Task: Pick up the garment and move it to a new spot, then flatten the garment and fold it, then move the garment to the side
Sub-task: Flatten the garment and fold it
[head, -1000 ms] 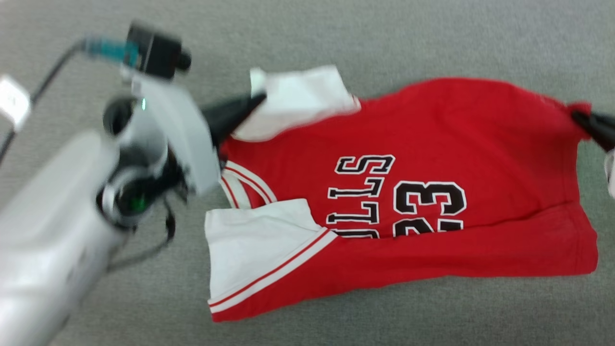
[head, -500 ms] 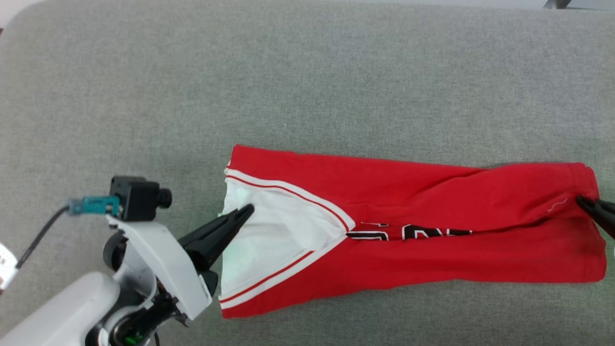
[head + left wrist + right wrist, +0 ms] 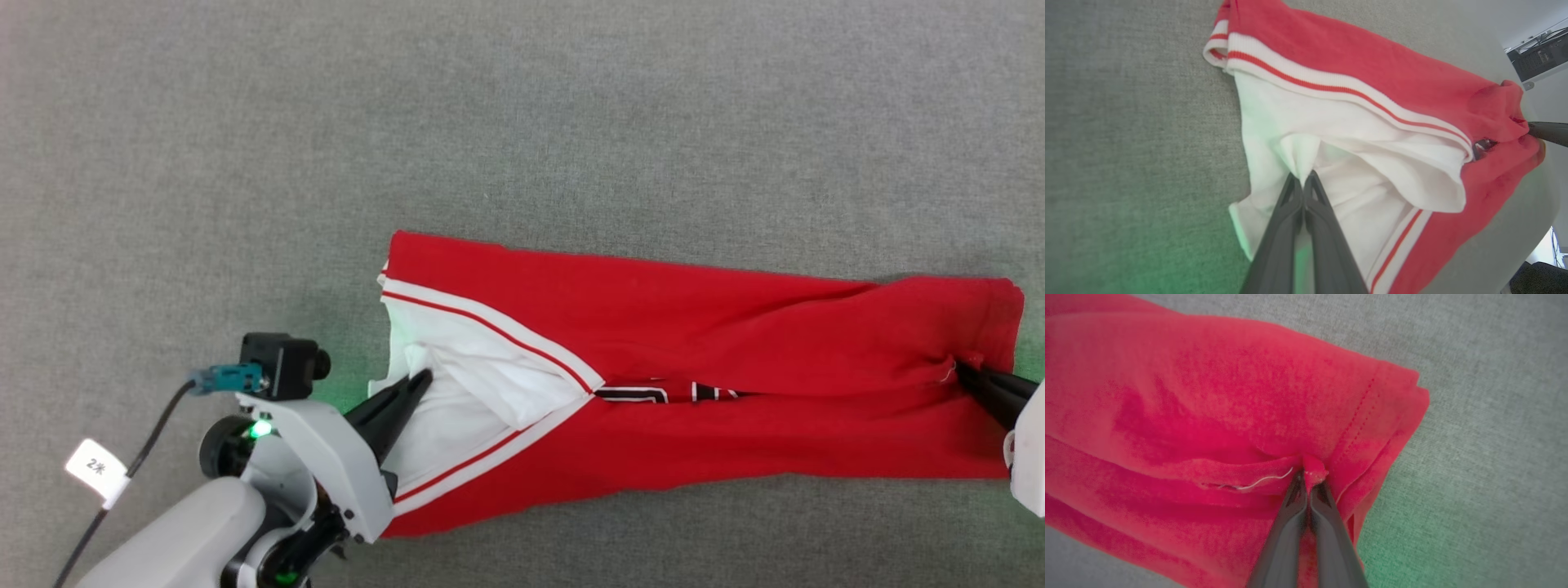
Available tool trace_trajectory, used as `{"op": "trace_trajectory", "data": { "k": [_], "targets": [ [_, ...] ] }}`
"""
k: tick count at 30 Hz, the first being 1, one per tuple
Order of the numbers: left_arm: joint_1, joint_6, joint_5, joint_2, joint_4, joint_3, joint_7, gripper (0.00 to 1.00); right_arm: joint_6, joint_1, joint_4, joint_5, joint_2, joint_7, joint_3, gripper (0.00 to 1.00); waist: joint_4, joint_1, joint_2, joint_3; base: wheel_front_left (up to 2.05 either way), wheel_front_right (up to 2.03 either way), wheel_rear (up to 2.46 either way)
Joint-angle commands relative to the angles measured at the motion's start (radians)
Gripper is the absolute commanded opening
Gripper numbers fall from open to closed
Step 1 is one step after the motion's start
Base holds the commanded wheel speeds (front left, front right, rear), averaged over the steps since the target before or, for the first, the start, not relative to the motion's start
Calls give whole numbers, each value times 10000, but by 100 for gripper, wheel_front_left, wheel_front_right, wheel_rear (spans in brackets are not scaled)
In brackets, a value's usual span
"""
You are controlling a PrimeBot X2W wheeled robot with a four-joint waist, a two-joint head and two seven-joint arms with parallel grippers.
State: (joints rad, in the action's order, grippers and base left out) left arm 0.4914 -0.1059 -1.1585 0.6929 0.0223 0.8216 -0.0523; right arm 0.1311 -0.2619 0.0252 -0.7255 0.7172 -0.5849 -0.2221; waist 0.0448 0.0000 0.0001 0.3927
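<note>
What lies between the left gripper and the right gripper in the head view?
The garment, folded lengthwise, spans that stretch in the head view: the left gripper pinches its white sleeve, the right gripper its red hem.

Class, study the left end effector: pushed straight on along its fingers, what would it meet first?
The garment itself: the left end effector is shut on its white sleeve, so more sleeve cloth comes first, probably the striped trim beyond.

- Garment (image 3: 694,327): far half now folded over toward the near side; print (image 3: 653,394) reduced to a sliver.
- Left gripper (image 3: 420,380), right gripper (image 3: 962,371): both drawn nearer.
</note>
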Motion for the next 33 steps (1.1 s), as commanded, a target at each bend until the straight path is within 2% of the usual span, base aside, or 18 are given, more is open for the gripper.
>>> {"op": "trace_trajectory", "data": {
  "k": [1,4,5,6,7,8,15,21,27,31,33],
  "targets": [
    [179,27,179,-213,386,132,62,0,-8,-52,296,126,-209,-3,-229,0,10,0,-1,95,0,0,0],
    [264,139,261,-448,801,183,217,0,-10,-206,468,225,-295,83,-372,0,-13,0,-1,127,0,0,0],
    [282,176,209,-527,858,140,281,2,-10,-240,488,234,-308,155,-403,18,-25,0,-1,112,0,0,0],
    [267,243,141,-570,899,76,376,22,-10,-293,515,211,-336,203,-396,49,-36,0,-1,75,0,0,0],
    [246,267,129,-587,919,30,470,47,-10,-328,535,133,-355,251,-376,92,-45,0,-1,18,0,0,0],
    [207,295,85,-603,920,-32,576,100,-10,-344,542,47,-366,289,-333,100,-53,0,-1,-54,0,0,0],
    [-214,238,3,-559,530,-318,1236,100,-10,-126,320,-736,-51,52,126,100,-20,0,-1,-716,0,0,0],
    [-893,-446,331,-683,52,-506,2253,100,-10,369,583,-1345,128,-920,732,100,278,0,-1,-1354,0,0,0],
    [-1820,-874,489,-1567,87,-833,3036,100,-10,1007,924,-1596,143,-1879,1317,100,771,0,-1,-1551,0,0,0],
    [-2337,-834,1073,-2222,352,-1333,3165,100,-10,1232,1059,-1494,96,-1997,1870,100,1123,0,-1,-1577,0,0,0],
    [-2523,-779,1696,-2534,430,-1767,3168,100,-10,1270,1139,-1404,52,-2094,2108,100,1296,0,-1,-1598,0,0,0]
  ]
}}
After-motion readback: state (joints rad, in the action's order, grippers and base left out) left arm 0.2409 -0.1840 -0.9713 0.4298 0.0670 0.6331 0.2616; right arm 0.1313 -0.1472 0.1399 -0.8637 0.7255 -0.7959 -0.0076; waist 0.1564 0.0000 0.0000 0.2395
